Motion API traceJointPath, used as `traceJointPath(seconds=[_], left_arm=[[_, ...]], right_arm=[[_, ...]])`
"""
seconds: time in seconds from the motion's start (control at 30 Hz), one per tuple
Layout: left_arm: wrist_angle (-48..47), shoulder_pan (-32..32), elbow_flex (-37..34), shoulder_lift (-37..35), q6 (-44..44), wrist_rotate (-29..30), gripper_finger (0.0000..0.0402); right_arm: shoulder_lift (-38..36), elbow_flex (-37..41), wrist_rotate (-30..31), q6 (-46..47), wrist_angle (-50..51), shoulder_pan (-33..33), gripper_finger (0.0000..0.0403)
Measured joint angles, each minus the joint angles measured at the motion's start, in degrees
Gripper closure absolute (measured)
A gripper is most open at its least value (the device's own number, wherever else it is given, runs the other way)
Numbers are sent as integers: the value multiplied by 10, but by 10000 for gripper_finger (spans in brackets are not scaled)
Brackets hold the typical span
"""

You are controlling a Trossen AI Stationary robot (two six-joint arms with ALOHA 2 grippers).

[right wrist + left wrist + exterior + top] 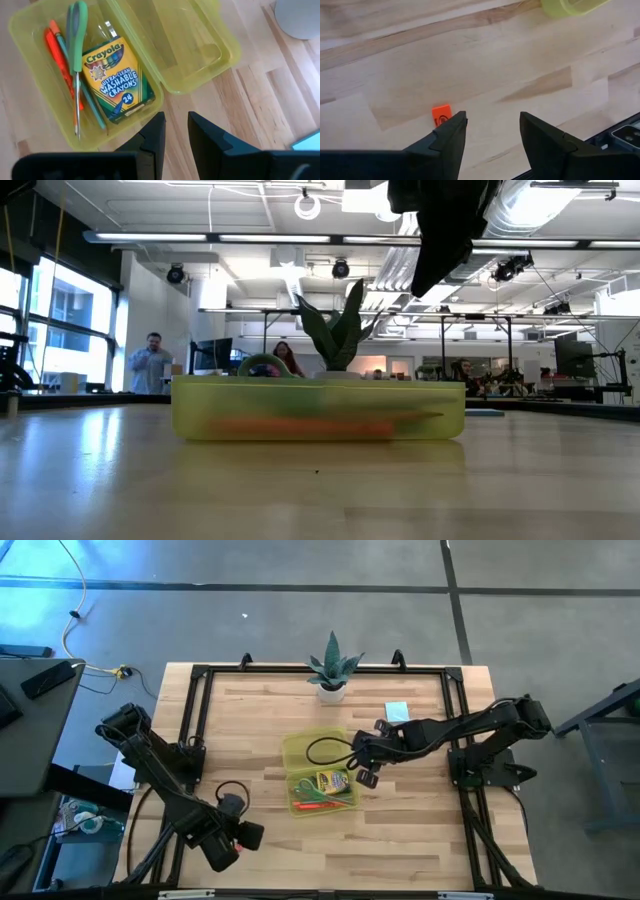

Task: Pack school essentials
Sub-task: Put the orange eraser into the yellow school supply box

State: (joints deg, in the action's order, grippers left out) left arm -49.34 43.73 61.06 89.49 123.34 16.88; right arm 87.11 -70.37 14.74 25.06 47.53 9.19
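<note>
The yellow-green case point(318, 772) lies open mid-table, its lid point(192, 45) folded out flat beside the tray. In the tray are a Crayola crayon box point(119, 80), green-handled scissors point(77, 45) and orange and green pencils point(60, 60). My right gripper point(365, 776) point(176, 132) hovers over the case's right edge, fingers a narrow gap apart, holding nothing. My left gripper point(246, 836) point(492, 132) is open, low over the table's near left part. A tiny red eraser point(441, 114) lies on the wood just past one of its fingertips. The light-blue notepad point(397, 711) lies flat, far right of the case.
A spiky green potted plant point(331, 668) stands at the far edge behind the case. A black frame point(200, 700) rims the table. Bare wood point(420, 830) lies near and right of the case. People stand in the room beyond point(152, 360).
</note>
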Motion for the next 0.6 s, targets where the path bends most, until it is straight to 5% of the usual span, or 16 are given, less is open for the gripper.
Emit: traceJointPath(seconds=[0.6], left_arm=[[39,-3,0,131,10,-116,254]], right_arm=[[0,0,18,5,0,0,328]])
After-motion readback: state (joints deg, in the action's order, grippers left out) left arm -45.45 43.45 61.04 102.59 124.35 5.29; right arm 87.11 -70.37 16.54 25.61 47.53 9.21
